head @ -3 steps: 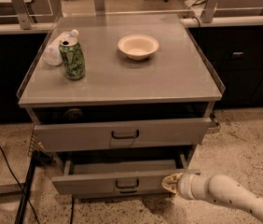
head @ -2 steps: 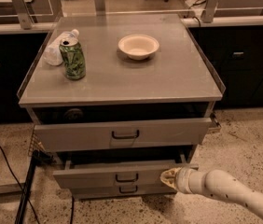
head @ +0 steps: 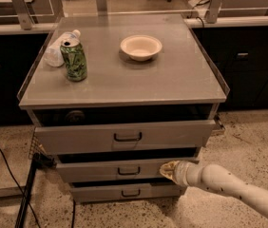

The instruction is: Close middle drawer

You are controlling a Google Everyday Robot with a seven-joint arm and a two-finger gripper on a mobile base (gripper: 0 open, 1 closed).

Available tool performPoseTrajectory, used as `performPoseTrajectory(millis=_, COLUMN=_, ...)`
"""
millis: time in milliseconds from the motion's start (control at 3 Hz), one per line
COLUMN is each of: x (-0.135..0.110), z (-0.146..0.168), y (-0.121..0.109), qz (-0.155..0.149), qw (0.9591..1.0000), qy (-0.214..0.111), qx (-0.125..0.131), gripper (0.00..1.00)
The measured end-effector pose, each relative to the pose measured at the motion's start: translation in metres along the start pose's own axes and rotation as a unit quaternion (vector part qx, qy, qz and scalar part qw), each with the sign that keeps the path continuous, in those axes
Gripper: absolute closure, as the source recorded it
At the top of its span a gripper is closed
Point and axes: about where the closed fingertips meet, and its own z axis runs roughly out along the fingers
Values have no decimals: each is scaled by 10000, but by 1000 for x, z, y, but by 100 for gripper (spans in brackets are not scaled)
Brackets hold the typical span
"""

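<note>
The middle drawer (head: 110,170) is a low grey front panel with a small dark centre handle, second of three in the cabinet. It sticks out only a little, with a dark gap above it. My gripper (head: 168,170) is at the end of a white arm coming from the lower right. Its tip rests against the right part of the middle drawer's front. The top drawer (head: 124,137) is taller and stands slightly out. The lowest drawer (head: 129,192) sits below, nearly flush.
On the cabinet top (head: 181,80) stand a green can (head: 74,60), a crumpled plastic bottle (head: 58,49) and a white bowl (head: 141,47). A black cable and stand (head: 29,189) lie on the floor to the left. Dark cabinets line the back.
The middle drawer has slid back into the cabinet, from well pulled out to almost shut. My gripper has moved inward with its front panel.
</note>
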Motion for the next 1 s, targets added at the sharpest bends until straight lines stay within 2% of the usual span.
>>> performPoseTrajectory(millis=333, x=-2, z=2, y=2, qz=-68, qw=10000, qy=41, qx=-44, gripper=100)
performPoseTrajectory(millis=667, x=-7, z=2, y=11, qz=-187, qw=9995, qy=107, qx=-226, gripper=100)
performPoseTrajectory(millis=1000, x=-11, z=-22, y=48, qz=-304, qw=9959, qy=269, qx=-808, gripper=100)
